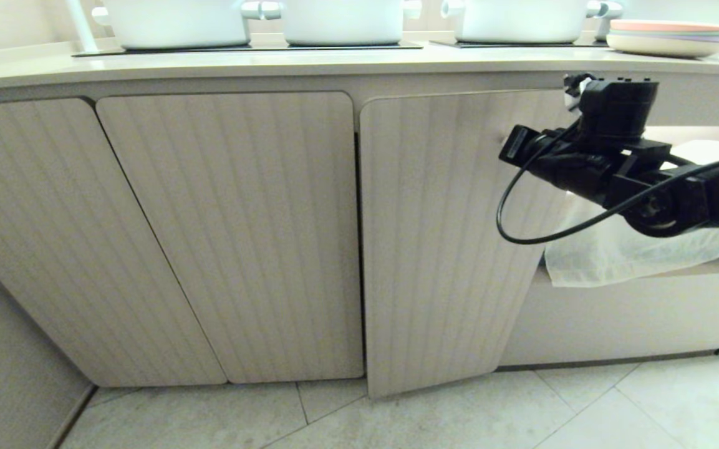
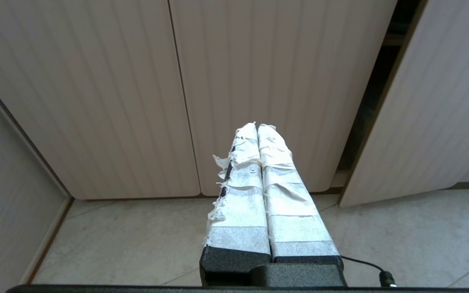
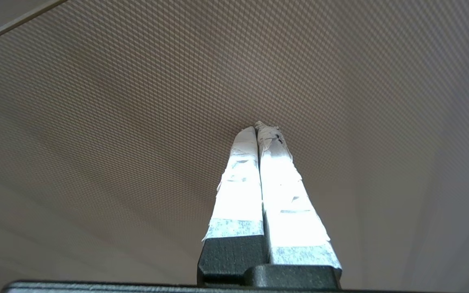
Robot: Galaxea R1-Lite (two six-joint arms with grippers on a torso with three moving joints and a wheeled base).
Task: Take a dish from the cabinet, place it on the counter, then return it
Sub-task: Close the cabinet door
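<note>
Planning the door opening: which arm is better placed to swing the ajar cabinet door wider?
Probably the right. The right gripper, fingers shut, is up against the ajar door. The left gripper, also shut, hangs low before the closed doors.

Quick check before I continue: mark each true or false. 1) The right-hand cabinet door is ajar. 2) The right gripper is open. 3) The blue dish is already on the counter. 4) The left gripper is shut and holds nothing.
1) True: the cabinet door stands slightly swung out.
2) False: the right gripper is shut, its tips at the door's face.
3) False: no blue dish shows; the counter holds white pots and a pink-topped plate stack.
4) True: the left gripper is shut and holds nothing.
</note>
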